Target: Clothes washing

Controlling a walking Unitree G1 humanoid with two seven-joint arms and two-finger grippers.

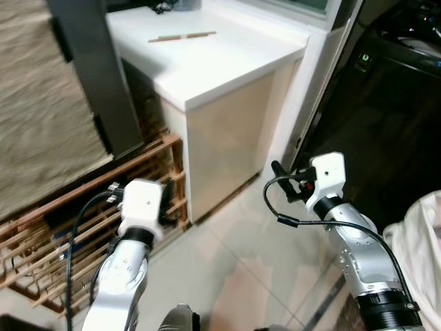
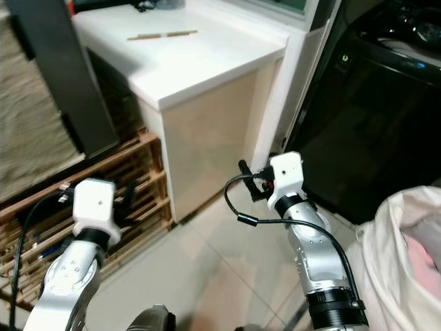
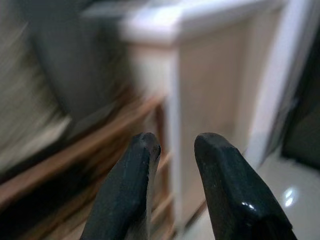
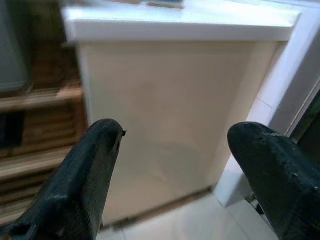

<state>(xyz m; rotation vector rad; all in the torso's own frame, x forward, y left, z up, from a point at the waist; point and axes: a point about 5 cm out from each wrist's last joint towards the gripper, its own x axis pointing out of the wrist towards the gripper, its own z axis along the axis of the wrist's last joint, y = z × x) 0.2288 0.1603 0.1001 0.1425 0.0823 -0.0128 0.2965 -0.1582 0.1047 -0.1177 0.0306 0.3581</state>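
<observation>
A dark washing machine point(image 1: 389, 110) stands at the right, with a small green light point(image 1: 363, 58) on its front. A white laundry bag point(image 2: 400, 255) holding pinkish cloth point(image 2: 424, 252) sits on the floor at the lower right, beside my right arm point(image 1: 327, 176). The right gripper point(image 4: 175, 132) is open wide, holds nothing, and points at the beige side of a white-topped cabinet point(image 1: 220, 131). My left gripper point(image 3: 177, 142) is raised at the left and open by a narrow gap, with nothing between its fingers. It faces the cabinet corner and a wooden rack point(image 1: 83, 207).
The white countertop point(image 1: 207, 58) carries a thin wooden stick point(image 1: 182, 36). A dark upright panel point(image 1: 96, 76) and a woven hanging point(image 1: 34, 103) stand at the left above the slatted rack. Pale floor tiles point(image 1: 234, 255) lie between my arms.
</observation>
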